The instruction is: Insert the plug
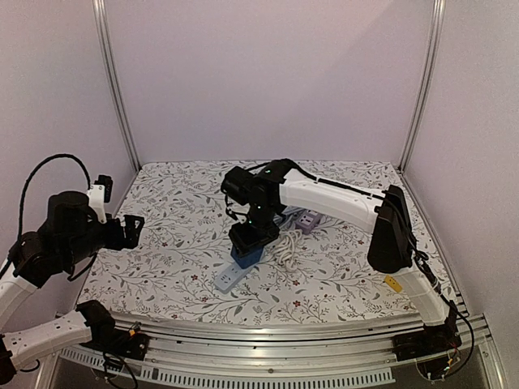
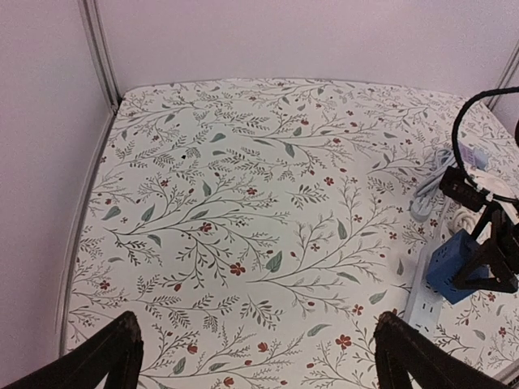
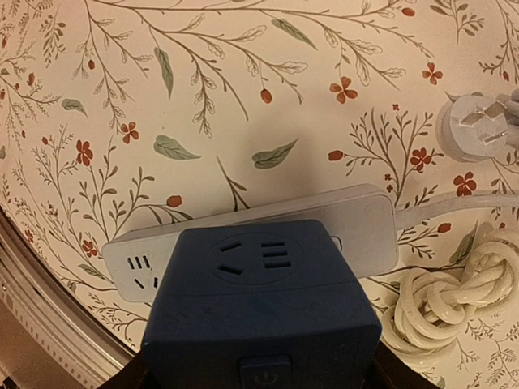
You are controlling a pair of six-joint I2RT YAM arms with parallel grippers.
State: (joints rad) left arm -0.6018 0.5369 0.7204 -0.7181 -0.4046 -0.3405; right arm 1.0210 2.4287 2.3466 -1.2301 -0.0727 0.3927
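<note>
Top external view: floral worktop, right arm reaching to its middle, left arm off at the side.
White power strip lies there; right pincer grasps the blue cube plug directly over it, seating unclear. Left pincer hangs released, jaws wide. Coiled cord and a white pronged plug lie beside the strip.

The plug cube is blue, the power strip white (tablecloth floral).

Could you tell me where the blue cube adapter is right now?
The blue cube adapter is mid-table in the top view, held between the fingers of the right gripper over the white power strip, coiled cable to its right.
</note>
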